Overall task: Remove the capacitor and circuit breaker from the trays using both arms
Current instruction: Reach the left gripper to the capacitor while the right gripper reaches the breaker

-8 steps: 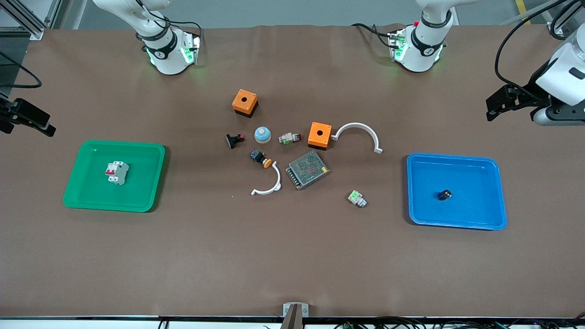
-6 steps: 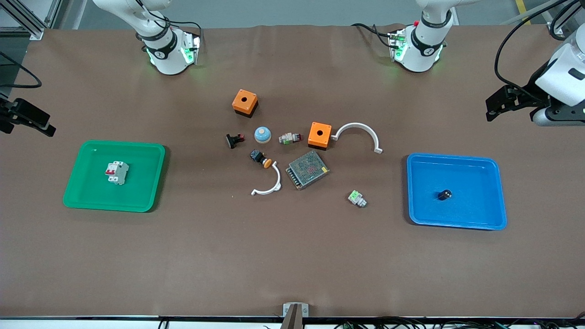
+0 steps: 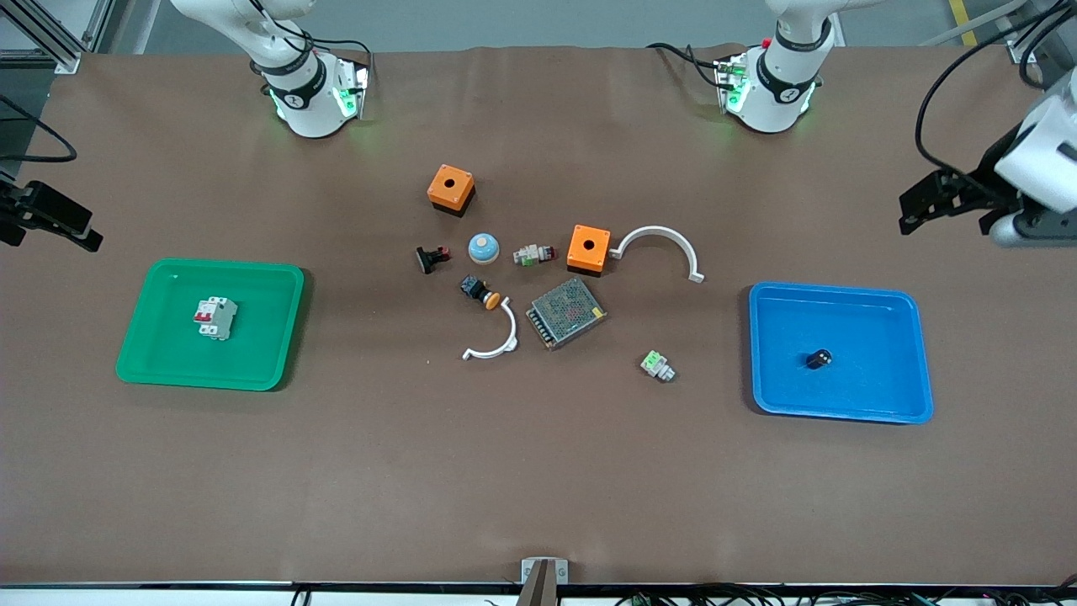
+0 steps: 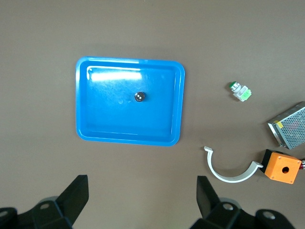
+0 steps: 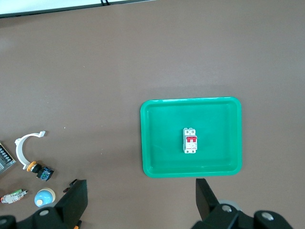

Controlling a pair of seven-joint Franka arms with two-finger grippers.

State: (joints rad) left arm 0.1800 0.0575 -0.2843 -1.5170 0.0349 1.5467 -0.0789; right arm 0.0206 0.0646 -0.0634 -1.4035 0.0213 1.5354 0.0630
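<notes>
The capacitor [image 3: 819, 358], a tiny black cylinder, lies in the blue tray [image 3: 841, 412] at the left arm's end of the table; it also shows in the left wrist view [image 4: 139, 96]. The breaker [image 3: 216, 317], white-grey with red levers, lies in the green tray [image 3: 202, 379] at the right arm's end and shows in the right wrist view [image 5: 190, 140]. My left gripper [image 3: 909, 210] is open and empty, high above the bare table beside the blue tray [image 4: 81, 102]. My right gripper [image 3: 84, 229] is open and empty, high above the table beside the green tray [image 5: 144, 138].
In the middle of the table lie two orange boxes [image 3: 451, 188] [image 3: 588, 248], two white curved pieces [image 3: 660, 244] [image 3: 492, 337], a metal mesh unit [image 3: 565, 312], a blue dome [image 3: 483, 247], a black button with orange cap [image 3: 480, 292], a black-and-red part [image 3: 432, 257] and two green-and-white modules [image 3: 657, 365] [image 3: 533, 253].
My left gripper has drifted a little toward the near edge of the table, still open and empty. The right gripper and all the parts have not moved.
</notes>
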